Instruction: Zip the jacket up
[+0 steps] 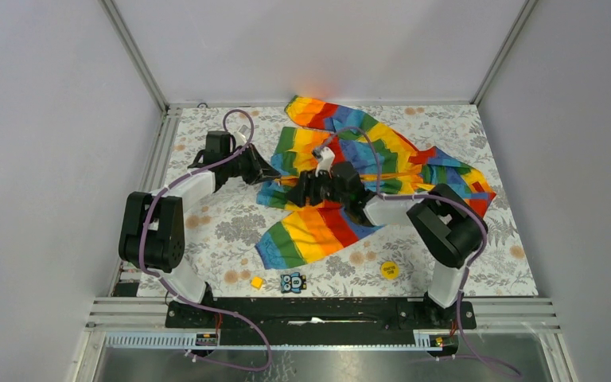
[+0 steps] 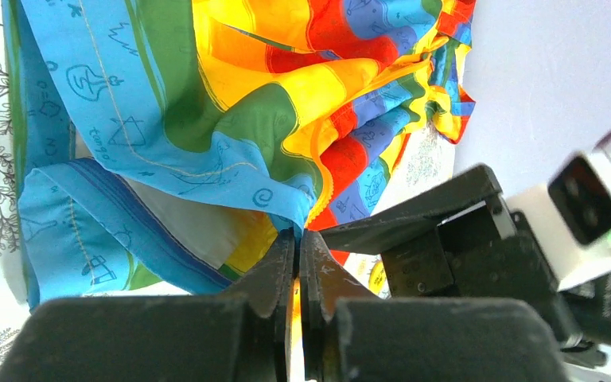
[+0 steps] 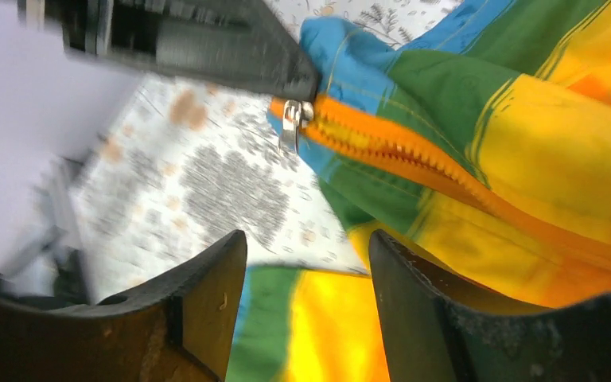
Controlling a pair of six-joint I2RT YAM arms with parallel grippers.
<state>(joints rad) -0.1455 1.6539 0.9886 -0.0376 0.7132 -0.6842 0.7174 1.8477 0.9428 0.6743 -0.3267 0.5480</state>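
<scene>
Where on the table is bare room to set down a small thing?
Free: the tablecloth between the left arm and the jacket's near sleeve, and the far right corner beyond the jacket. Crowded: the middle, where the left gripper and right gripper meet, and the near edge with yellow cube, card and yellow disc.

Floral-print table point(image 1: 207, 231) with the rainbow jacket point(image 1: 318, 231), a yellow disc point(image 1: 389, 269), a small yellow block point(image 1: 257, 282), a dark tag point(image 1: 293, 282)
</scene>
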